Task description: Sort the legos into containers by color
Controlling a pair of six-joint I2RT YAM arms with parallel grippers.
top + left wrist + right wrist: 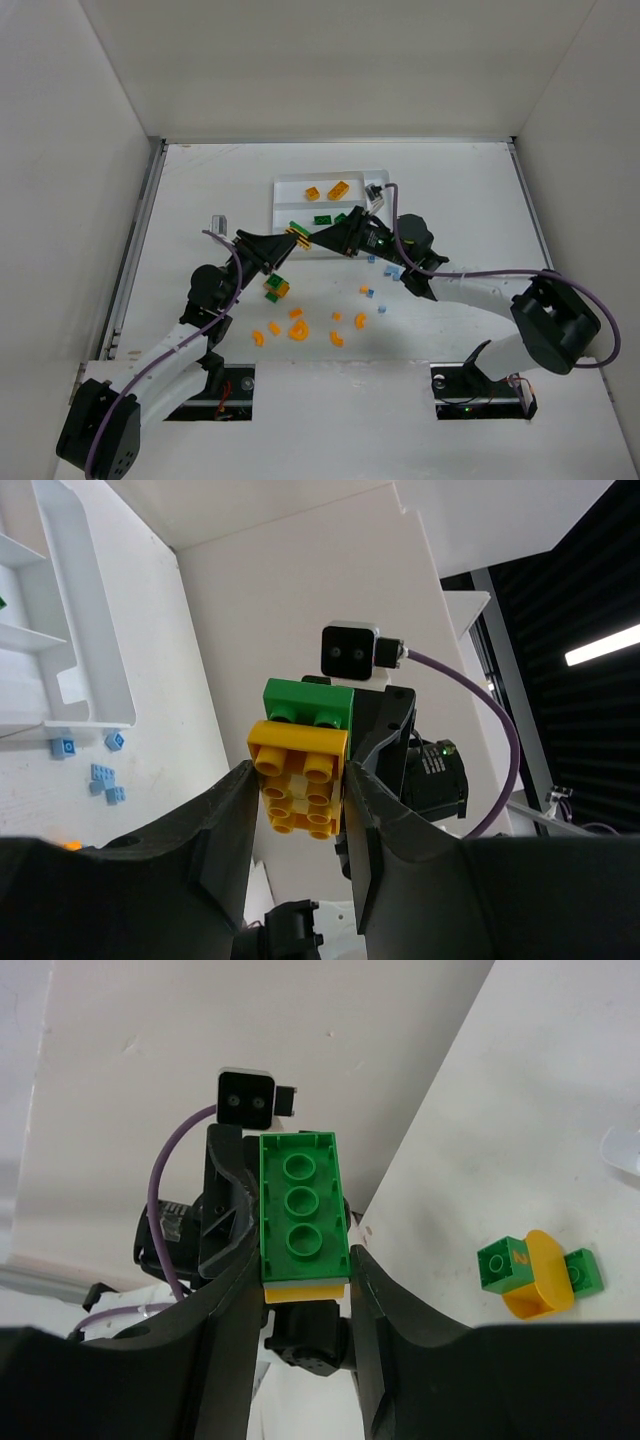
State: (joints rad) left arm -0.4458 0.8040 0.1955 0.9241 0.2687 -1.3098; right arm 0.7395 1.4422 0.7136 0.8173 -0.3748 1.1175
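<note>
The white tabletop [480, 200] is running out to upright white walls on the left, far and right sides, and broad strips of it are showing between those walls and the tray [283, 200]. The tray is sitting at mid-tabletop, toward the far side, with amber pieces [340, 187] lying in its far slot and green pieces [322, 218] in the next one. Both arms are reaching in from the near edge and meeting tip to tip at the tray's near edge, toward its left corner. The left claw [298, 780] is standing partly closed, its fingers pressing both sides of a yellow brick [300, 805]. The right claw [305, 1260] is likewise part-way closed, its fingers lying against the long sides of the green brick [303, 1210] stacked on that yellow one, so the joined pair is hanging between the two claws above the surface. Nearer the arm bases, a small green-and-yellow stack [275, 288] is resting on the tabletop, orange curved bits [298, 328] are lying scattered mostly nearer still, and tiny pale blue pieces [392, 270] are lying under the right arm.
</note>
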